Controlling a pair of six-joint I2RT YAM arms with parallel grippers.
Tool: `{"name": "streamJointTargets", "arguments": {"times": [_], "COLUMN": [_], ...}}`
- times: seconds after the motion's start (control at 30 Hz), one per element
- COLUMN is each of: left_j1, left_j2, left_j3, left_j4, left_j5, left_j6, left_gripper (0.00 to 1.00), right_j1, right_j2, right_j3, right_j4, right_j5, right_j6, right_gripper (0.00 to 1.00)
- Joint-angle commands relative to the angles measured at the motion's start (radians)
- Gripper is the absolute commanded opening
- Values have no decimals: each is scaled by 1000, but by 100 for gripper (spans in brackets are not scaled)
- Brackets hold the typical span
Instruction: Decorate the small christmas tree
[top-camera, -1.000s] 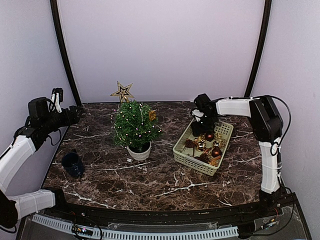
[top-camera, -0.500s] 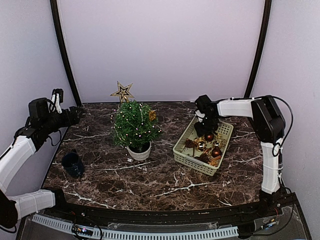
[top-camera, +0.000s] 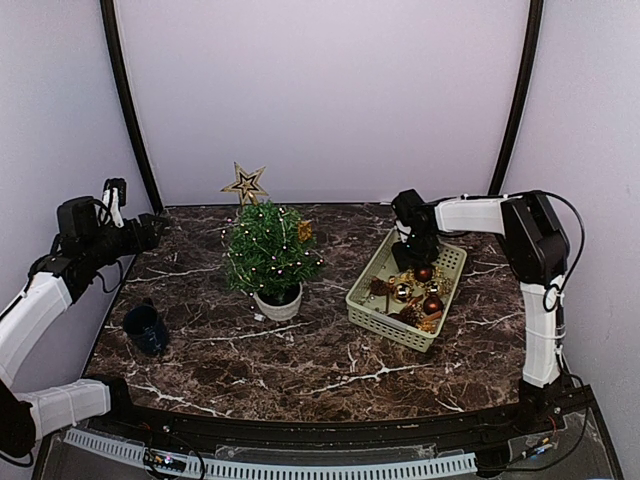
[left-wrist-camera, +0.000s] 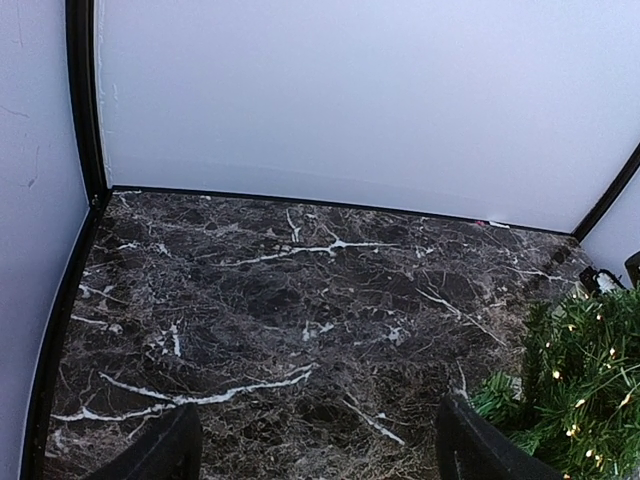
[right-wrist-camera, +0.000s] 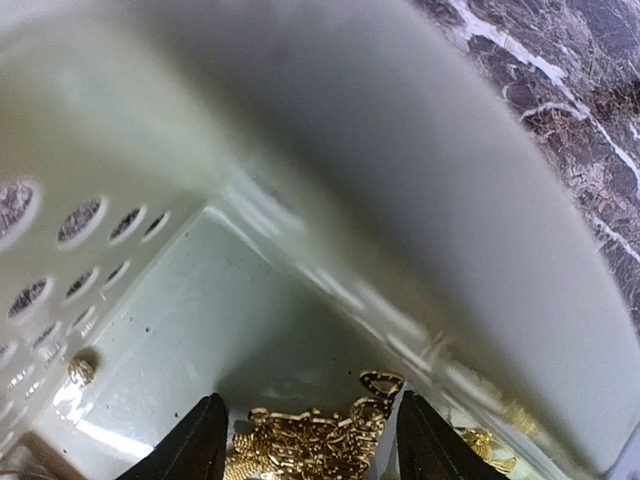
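Observation:
The small christmas tree (top-camera: 268, 250) stands in its white pot (top-camera: 279, 303) left of centre, lit with tiny lights; a gold ornament (top-camera: 304, 230) hangs on its right side. My right gripper (top-camera: 412, 262) reaches down into the far end of the beige basket (top-camera: 372, 310). In the right wrist view it (right-wrist-camera: 308, 432) is open, with a gold filigree ornament (right-wrist-camera: 325, 452) lying between its fingers on the basket floor (right-wrist-camera: 170, 330). My left gripper (top-camera: 150, 232) hovers open at the far left. In its own view it (left-wrist-camera: 315, 445) is empty, with tree branches (left-wrist-camera: 585, 390) at the right.
The basket holds brown and gold baubles (top-camera: 425, 298). A gold star (top-camera: 245, 184) sits on top of the tree. A dark blue cup (top-camera: 146, 328) sits near the table's left edge.
My right gripper has shifted slightly right in the basket's far end. The left arm has not moved.

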Motion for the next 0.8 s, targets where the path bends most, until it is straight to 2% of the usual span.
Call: {"name": "streamJointTargets", "arguments": {"times": [0.0,0.23,0.37,0.43,0.57,0.77], "left_j1": [6,7,7,7,7,7], "left_j2": [-30,-36,-37,-41,-46,-45], "left_j3": [-17,-17,-17,-17,-20,-19], "left_j4": [8,11,12,12,13,18], "left_j5": [-5,-3,-5,-8,-14,-12], "left_j6": [14,15,16,16,17,18], "left_gripper": [83,83,83,83,83,83], "right_j1": [-8,-4,24,33,43,68], "right_j2": [59,56,87,85,54,-34], "right_j3": [-4,-27,-14,-17,-17,-7], "right_j4": [-66,-25,-53,-54,-64,-53], "right_j5": [-45,-122,-40,-6,83,201], "right_j6": [55,81,77,89,129,167], "right_gripper": [58,50,49,43,27,13]}}
